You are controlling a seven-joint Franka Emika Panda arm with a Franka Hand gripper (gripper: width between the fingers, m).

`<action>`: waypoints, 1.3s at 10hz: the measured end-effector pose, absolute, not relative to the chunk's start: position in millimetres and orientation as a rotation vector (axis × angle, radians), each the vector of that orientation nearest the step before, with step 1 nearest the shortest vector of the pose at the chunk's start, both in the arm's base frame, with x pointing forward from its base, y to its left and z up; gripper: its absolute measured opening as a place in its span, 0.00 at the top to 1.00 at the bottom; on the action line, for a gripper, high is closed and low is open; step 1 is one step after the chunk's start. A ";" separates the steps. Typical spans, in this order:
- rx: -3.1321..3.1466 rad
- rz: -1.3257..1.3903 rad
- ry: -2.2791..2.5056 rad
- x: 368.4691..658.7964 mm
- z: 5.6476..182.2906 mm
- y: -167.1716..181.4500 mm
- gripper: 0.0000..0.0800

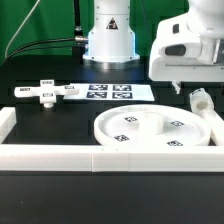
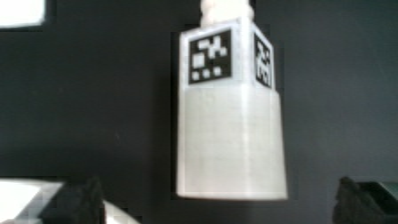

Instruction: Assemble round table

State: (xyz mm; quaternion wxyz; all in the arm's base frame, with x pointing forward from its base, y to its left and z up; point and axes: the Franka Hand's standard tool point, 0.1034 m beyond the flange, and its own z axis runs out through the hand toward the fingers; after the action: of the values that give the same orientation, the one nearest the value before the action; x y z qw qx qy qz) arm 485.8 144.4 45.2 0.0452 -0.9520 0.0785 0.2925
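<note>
White plastic parts are seen spread over the black table (image 1: 30, 65) in the exterior view. The large rimmed round disc (image 1: 155, 128) lies flat at the front towards the exterior view's right, with several small square tags on its face. The short post (image 1: 200, 98) is found just beside the disc's far rim, at the exterior view's right; whether the two touch cannot be told. The cross-shaped foot piece (image 1: 45, 93) lies flat well apart from both, at the exterior view's left, next to the marker board (image 1: 120, 92). White border rails (image 1: 60, 155) are laid along the front and sides of the table. The pincer (image 1: 180, 85) is held above the table near the post, not touching it. In the wrist view, the post (image 2: 231, 110) is shown lengthwise on the dark table – a tagged square-sided section at one end, a plain smooth body filling the rest. The pincer (image 2: 222, 205) is spread wide and released, its two dark fingertips (image 2: 71, 200) set far to either side of the post's plain end – nothing is gripped.
</note>
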 end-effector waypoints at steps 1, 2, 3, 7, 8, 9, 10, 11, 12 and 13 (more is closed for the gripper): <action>-2.890 0.952 0.237 485.8 43.8 144.1 0.19; -2.856 1.068 0.225 478.8 42.8 145.1 0.19; -2.797 1.197 0.220 474.5 38.6 149.5 0.19; -2.686 1.446 0.187 468.2 19.1 151.3 0.19; -2.683 1.454 0.187 466.2 15.5 151.2 0.19; -2.692 1.435 0.189 467.3 12.3 151.7 0.19; -2.698 1.423 0.185 467.4 9.5 152.8 0.19; -2.705 1.406 0.182 468.6 7.1 153.9 0.19; -2.710 1.393 0.185 469.4 5.2 154.2 0.19; -2.711 1.390 0.185 469.1 4.1 154.7 0.35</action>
State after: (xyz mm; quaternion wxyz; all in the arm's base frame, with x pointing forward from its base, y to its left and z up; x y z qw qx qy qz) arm 469.1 154.7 4.1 0.0446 -0.8874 0.0606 0.4548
